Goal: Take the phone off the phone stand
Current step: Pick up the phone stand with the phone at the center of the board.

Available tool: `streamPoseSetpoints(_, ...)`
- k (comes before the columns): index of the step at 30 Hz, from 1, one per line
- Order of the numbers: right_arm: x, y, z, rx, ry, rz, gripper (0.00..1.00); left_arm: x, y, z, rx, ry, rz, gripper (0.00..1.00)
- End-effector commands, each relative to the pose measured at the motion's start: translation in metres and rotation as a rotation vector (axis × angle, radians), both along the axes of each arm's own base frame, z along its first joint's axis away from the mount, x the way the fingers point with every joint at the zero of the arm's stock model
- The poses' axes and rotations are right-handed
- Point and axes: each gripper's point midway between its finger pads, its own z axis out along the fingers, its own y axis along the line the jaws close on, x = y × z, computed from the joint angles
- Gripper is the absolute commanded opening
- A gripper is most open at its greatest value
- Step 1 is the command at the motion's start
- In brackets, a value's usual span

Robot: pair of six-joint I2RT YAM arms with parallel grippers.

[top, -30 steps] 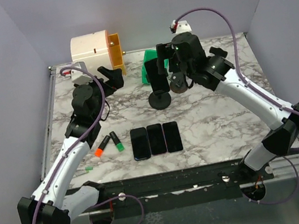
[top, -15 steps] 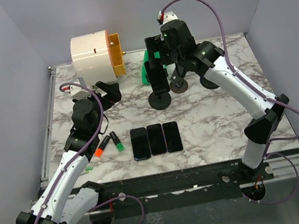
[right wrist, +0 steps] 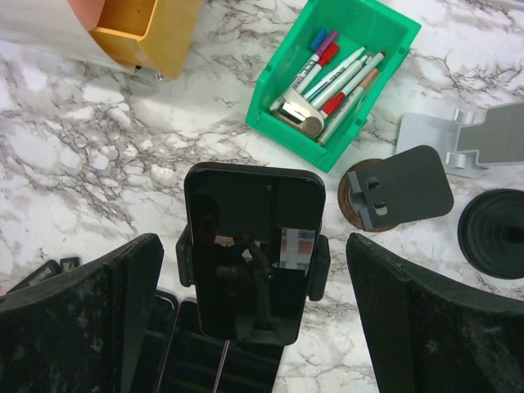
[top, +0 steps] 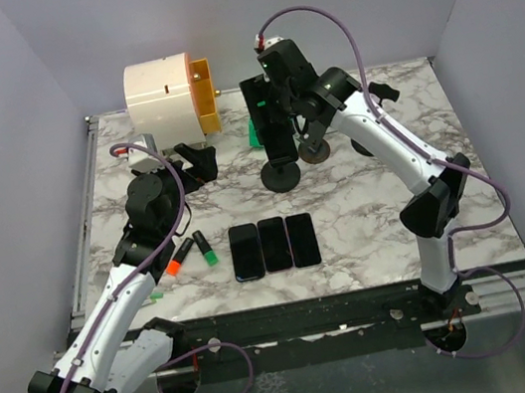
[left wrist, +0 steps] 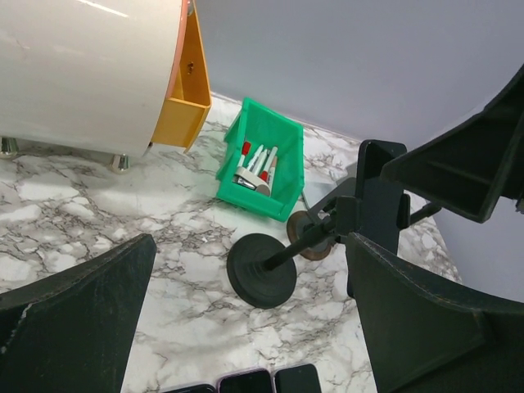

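Top view: right gripper [top: 265, 101] hung over phone [top: 276, 141], which sat clamped upright in phone stand [top: 282, 175]; the arm had swung left since a second before. Left gripper [top: 198, 160] had drawn back.
Left wrist: jaws spread, empty; print on markers [left wrist: 255, 166] in green bin [left wrist: 262, 203] unreadable.
Right wrist: jaws wide, gripping nothing.

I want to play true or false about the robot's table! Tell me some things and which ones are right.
1. The phone is clamped in the stand. True.
2. The right end effector grips the phone. False: it is open, with gaps on both sides of the phone.
3. Three phones lie flat in a row. True.
4. The green bin is empty. False: it holds markers.
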Motion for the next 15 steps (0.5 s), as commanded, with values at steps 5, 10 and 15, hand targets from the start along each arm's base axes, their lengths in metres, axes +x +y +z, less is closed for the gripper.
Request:
streamPoseSetpoints(5, 0.005, 0.006, -0.007, -0.004, 0.02, 0.005, 1.0, -0.006, -0.003, 0.008, 0.012, -0.041, -0.029, 0.99)
streamPoseSetpoints(10, 0.008, 0.005, -0.013, -0.025, 0.023, -0.002, 1.0, -0.006, -0.006, 0.007, 0.003, -0.04, -0.043, 0.99)
streamPoseSetpoints(15, 0.012, 0.006, -0.014, -0.039, 0.017, -0.006, 1.0, -0.006, -0.007, 0.006, 0.001, -0.037, -0.046, 0.99)
